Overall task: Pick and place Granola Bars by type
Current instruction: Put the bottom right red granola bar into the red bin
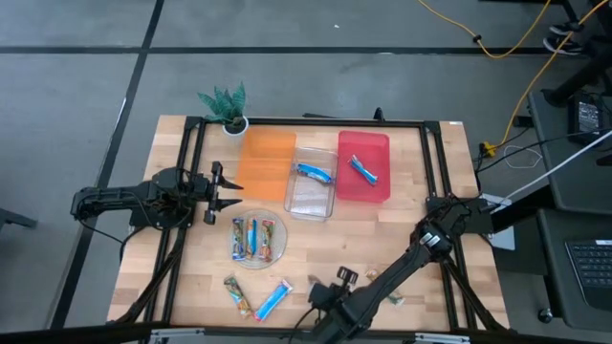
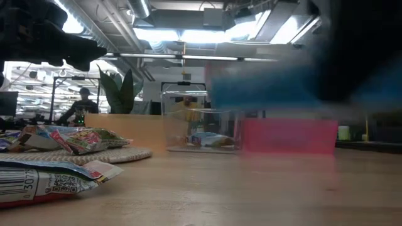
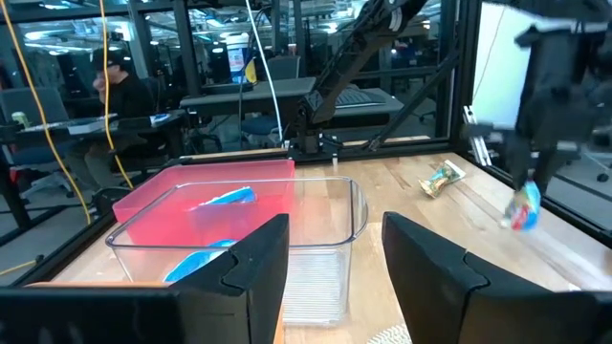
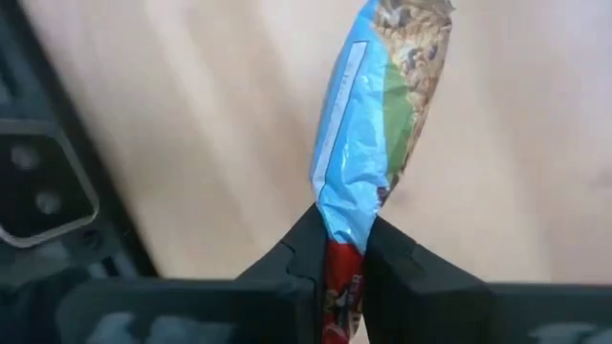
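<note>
Low by the table's near edge, right gripper [image 4: 341, 250] pinches granola bar [image 4: 378, 115].

In the overhead picture the left gripper [image 1: 218, 191] hangs with fingers spread just beside the round plate [image 1: 278, 250] carrying three granola bars [image 1: 253, 238], while the right gripper [image 1: 320, 294] sits near a blue-wrapped bar [image 1: 273, 300] on the table [image 1: 402, 225].

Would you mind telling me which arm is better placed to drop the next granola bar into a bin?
The right. Its gripper is shut on a blue-and-tan wrapped granola bar above the wooden table. The left gripper is open and empty beside the orange bin.
</note>
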